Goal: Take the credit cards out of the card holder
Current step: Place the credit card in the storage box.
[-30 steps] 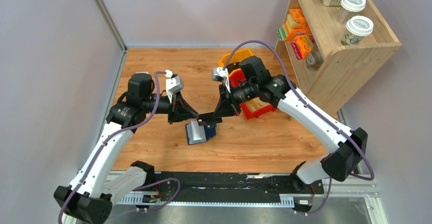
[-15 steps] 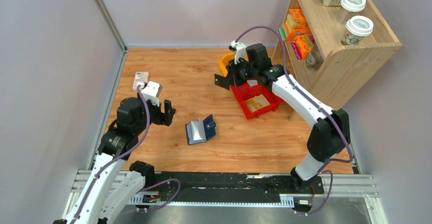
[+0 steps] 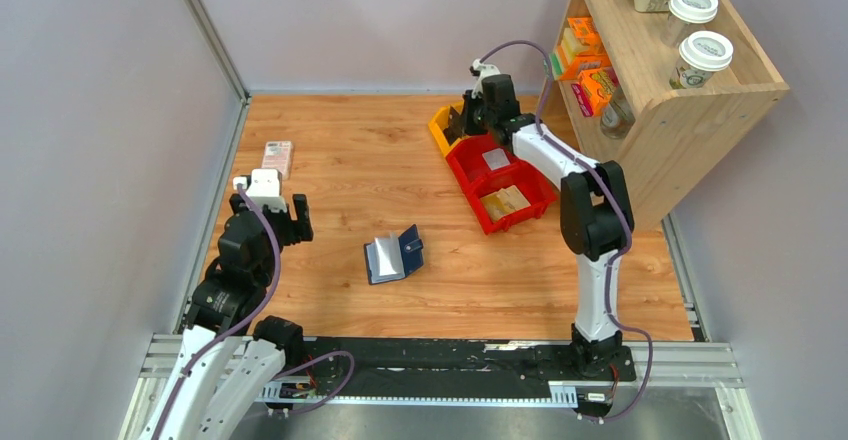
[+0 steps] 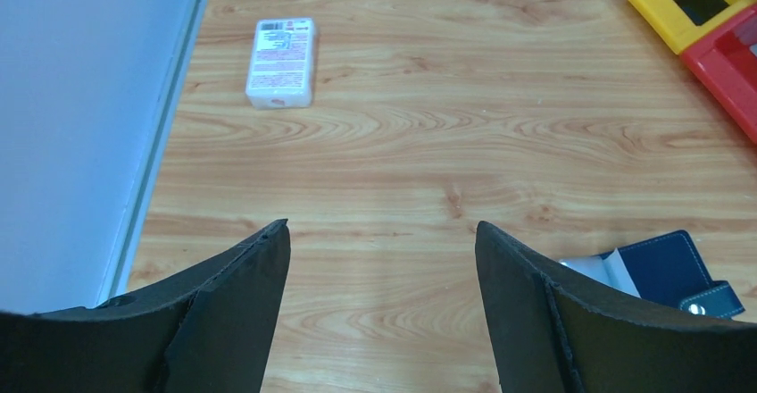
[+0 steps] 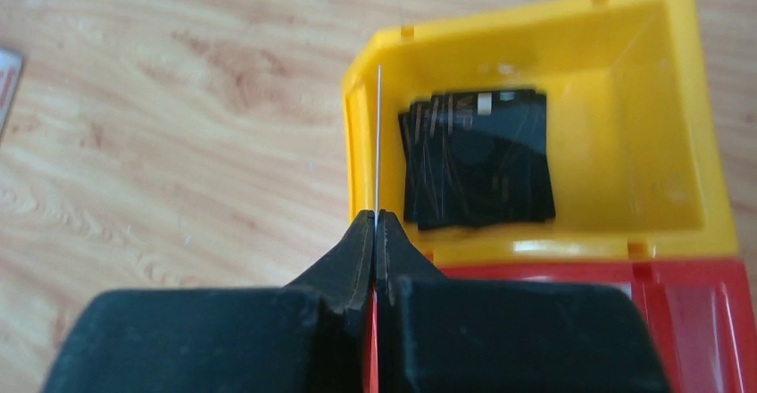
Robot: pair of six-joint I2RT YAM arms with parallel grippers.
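Note:
The card holder [image 3: 393, 256] lies open on the wooden table, navy outside and pale inside, and its corner also shows in the left wrist view [image 4: 665, 268]. My right gripper [image 5: 375, 216] is shut on a thin credit card [image 5: 378, 143] seen edge-on, held upright over the left wall of the yellow bin [image 5: 536, 45]. A stack of dark cards [image 5: 478, 156] lies inside that bin. From above, the right gripper [image 3: 458, 125] hangs at the yellow bin [image 3: 440, 120]. My left gripper [image 4: 382, 225] is open and empty, pulled back left of the holder [image 3: 290, 222].
A pink-white box [image 3: 277, 157] lies near the left wall, also in the left wrist view [image 4: 281, 62]. Two red bins [image 3: 500, 175] sit beside the yellow one. A wooden shelf [image 3: 660, 90] with cups and boxes stands at the right.
My left gripper opened and drew back to the left, away from the holder. My right arm carried the card from above the holder to the yellow bin at the back.

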